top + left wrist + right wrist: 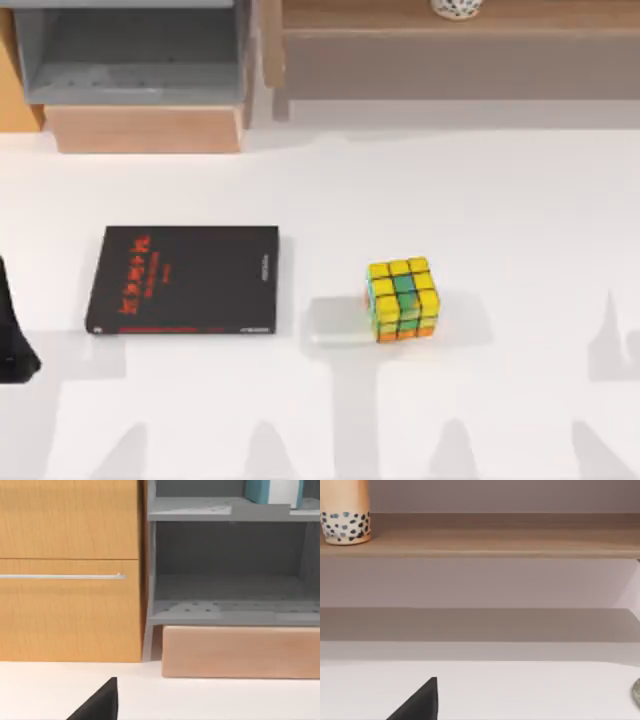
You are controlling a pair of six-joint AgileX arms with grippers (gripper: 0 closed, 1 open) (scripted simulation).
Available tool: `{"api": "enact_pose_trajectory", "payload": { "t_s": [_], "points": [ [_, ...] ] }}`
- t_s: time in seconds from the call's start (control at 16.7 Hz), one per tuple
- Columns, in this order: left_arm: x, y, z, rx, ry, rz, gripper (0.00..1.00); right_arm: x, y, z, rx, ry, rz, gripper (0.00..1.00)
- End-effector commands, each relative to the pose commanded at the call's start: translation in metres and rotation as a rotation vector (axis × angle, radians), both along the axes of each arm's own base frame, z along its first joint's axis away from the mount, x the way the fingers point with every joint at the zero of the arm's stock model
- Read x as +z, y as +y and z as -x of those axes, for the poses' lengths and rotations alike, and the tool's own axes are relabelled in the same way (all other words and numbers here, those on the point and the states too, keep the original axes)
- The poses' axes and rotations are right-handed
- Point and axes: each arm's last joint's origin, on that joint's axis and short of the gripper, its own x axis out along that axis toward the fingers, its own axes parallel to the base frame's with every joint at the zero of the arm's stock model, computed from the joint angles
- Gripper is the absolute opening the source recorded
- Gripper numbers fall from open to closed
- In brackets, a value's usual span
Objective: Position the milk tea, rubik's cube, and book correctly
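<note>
This is a rendered desk or study corner, like a home office: a plain white desk (pixel 400 190) carries a black book (pixel 185 280) with red characters towards its left edge and a rubik's cube (pixel 402 299) near its middle. Along the far edge stand an orange wooden cabinet (pixel 70 570) with 1 slim metal handle (pixel 62 576), a grey open shelving unit (pixel 230 610) on a pale wooden block (pixel 240 652), and a long brown shelf (pixel 485 540). A spotted milk tea (pixel 345 512) cup stands on that brown shelf, and all surfaces are smooth and evenly coloured, as in a simulation.
</note>
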Motion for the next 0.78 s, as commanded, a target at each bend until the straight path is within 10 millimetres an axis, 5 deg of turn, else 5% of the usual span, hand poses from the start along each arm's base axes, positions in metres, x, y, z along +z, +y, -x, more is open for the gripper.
{"api": "enact_pose_trajectory", "payload": {
  "t_s": [0.3,0.78],
  "points": [
    [0.000,0.000,0.000,0.000,0.000,0.000,1.00,0.011,0.002,-0.001,0.000,-0.012,0.000,1.00],
    [0.000,0.000,0.000,0.000,0.000,0.000,1.00,0.088,0.016,-0.043,-0.010,-0.018,0.005,1.00]
  ]
}}
